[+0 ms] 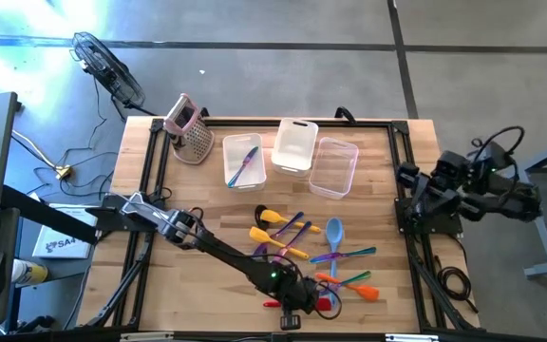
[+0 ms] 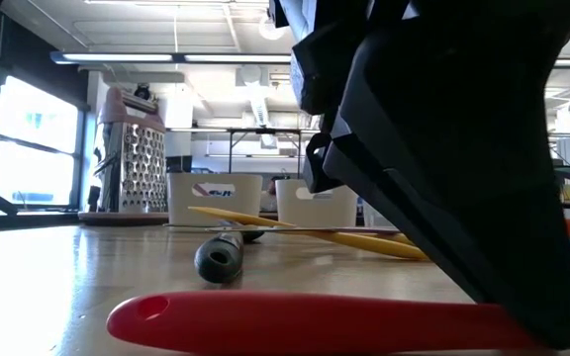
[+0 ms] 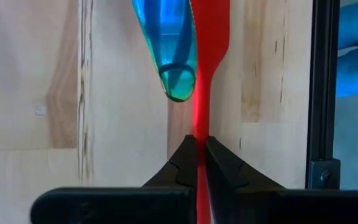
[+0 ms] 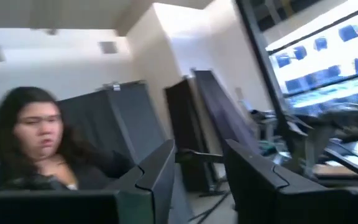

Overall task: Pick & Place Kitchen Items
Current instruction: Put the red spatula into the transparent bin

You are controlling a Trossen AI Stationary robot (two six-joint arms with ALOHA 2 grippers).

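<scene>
L gripper (image 3: pixel 199 155) pinched tight on red spatula (image 3: pixel 207 68) handle, long axis straight up-frame, blade at top. R gripper (image 4: pixel 197 163) empty, fingers apart, off table's right edge.

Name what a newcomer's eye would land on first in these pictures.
The left pincer, shut on the red utensil at the table's near edge. Beside it, a bright scatter of utensils. Behind them, two white tubs, a clear one and a pink-topped grater.
</scene>
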